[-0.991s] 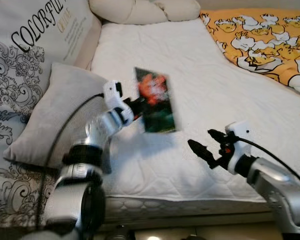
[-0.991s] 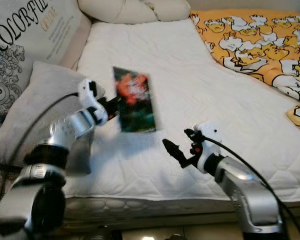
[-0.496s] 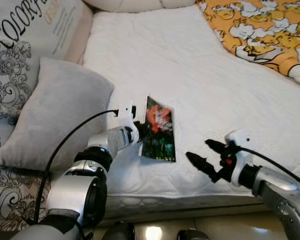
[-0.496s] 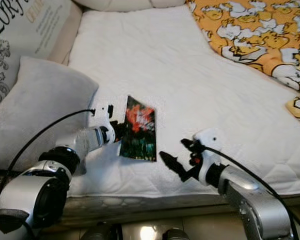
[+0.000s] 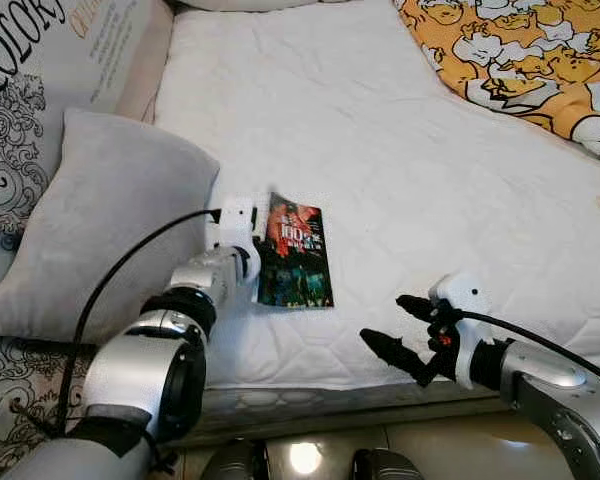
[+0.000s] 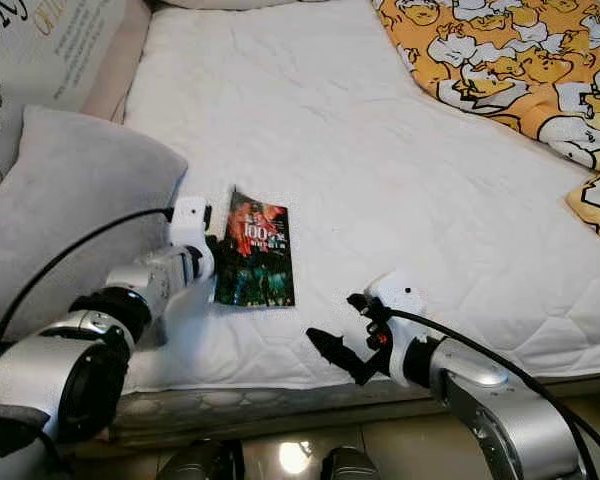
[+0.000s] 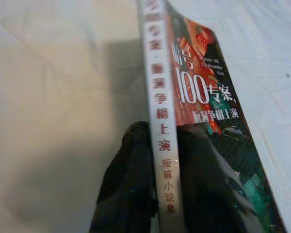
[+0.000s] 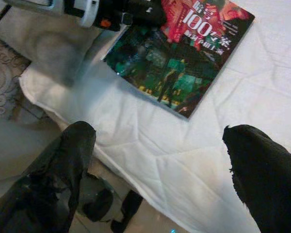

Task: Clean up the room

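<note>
On white bed (image 5: 400, 150): L pincer (image 5: 261, 256) clamps book (image 5: 296, 252) spine; R pincer (image 5: 405, 327) spread, hovering nearby.

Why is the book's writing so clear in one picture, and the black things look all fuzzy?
In the left wrist view the book sits close, so its spine lettering is sharp, while the left gripper's fingers gripping it blur, with a soft shadow on the sheet beside them. In the right wrist view the right gripper's fingers are dark but clearly outlined. The left eye view is fairly sharp.
</note>
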### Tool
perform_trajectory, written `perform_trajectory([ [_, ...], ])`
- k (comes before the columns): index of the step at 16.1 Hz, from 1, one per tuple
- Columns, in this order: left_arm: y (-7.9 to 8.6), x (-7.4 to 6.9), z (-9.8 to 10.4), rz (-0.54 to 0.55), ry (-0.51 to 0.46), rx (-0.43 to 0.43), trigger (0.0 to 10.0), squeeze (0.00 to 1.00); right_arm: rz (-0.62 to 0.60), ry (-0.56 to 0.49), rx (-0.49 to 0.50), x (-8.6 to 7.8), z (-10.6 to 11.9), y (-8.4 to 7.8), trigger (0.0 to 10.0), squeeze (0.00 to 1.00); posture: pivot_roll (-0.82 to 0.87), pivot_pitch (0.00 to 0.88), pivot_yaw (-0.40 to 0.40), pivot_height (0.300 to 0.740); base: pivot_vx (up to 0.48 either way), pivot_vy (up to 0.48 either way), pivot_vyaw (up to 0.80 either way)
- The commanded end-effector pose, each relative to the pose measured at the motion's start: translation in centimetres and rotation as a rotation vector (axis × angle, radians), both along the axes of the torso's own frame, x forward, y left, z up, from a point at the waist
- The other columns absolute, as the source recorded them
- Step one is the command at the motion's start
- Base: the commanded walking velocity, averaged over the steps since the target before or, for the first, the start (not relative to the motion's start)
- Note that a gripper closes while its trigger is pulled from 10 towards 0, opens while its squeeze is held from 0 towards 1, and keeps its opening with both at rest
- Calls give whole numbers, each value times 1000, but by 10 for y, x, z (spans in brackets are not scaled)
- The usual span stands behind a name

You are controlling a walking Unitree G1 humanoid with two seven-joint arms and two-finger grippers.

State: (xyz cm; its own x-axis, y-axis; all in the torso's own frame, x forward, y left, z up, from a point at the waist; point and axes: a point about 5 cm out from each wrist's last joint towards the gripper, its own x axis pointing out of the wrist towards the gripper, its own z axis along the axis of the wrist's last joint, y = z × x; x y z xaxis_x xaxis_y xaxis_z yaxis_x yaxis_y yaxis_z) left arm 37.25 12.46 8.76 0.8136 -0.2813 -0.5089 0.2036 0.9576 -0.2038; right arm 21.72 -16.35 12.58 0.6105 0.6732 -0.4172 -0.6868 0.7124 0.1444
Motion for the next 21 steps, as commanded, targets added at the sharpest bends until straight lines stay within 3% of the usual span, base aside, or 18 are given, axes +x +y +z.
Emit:
perform_trajectory([
  [1,4,1,1,14,-4,23,10000,1000,52,10,16,-2,3,2,10000,0,-196,156,49,740,0,0,0],
  [4,6,1,1,16,-7,24,10000,1000,80,22,18,-4,3,1,10000,0,-195,152,47,740,0,0,0],
  [7,5,2,3,-34,-49,80,10000,1000,84,27,22,-4,3,0,10000,0,-199,137,45,740,0,0,0],
  [12,11,5,7,-84,-95,313,10000,1000,79,28,12,-5,1,0,10000,0,-191,116,53,740,0,0,0],
  [14,18,9,13,-52,-153,356,10000,1000,64,8,-2,-2,0,0,10000,0,-176,103,54,740,0,0,0],
  [15,19,13,23,-14,-220,297,10000,902,52,-13,-6,1,0,2,10000,0,-166,94,54,740,0,0,0],
  [16,18,17,36,26,-303,158,10000,855,21,-35,-25,4,-4,4,10000,0,-152,82,49,740,0,0,0],
  [17,20,19,42,66,-334,16,10000,843,-16,-72,-40,8,-6,7,10000,0,-133,73,44,740,0,0,0],
  [18,22,18,45,89,-357,-39,10000,843,-68,-100,-30,13,-7,9,10000,0,-118,67,37,740,0,0,0],
  [19,24,13,47,113,-386,-133,10000,569,-160,-150,-24,20,-8,11,10000,0,-97,62,31,740,0,0,0],
  [20,24,6,46,123,-399,-170,10000,0,-229,-160,-32,24,-11,11,10000,0,-86,58,28,740,0,0,0],
  [21,25,-8,45,138,-428,-178,10000,0,-332,-194,-79,29,-15,9,10000,0,-79,56,26,740,0,0,0],
])
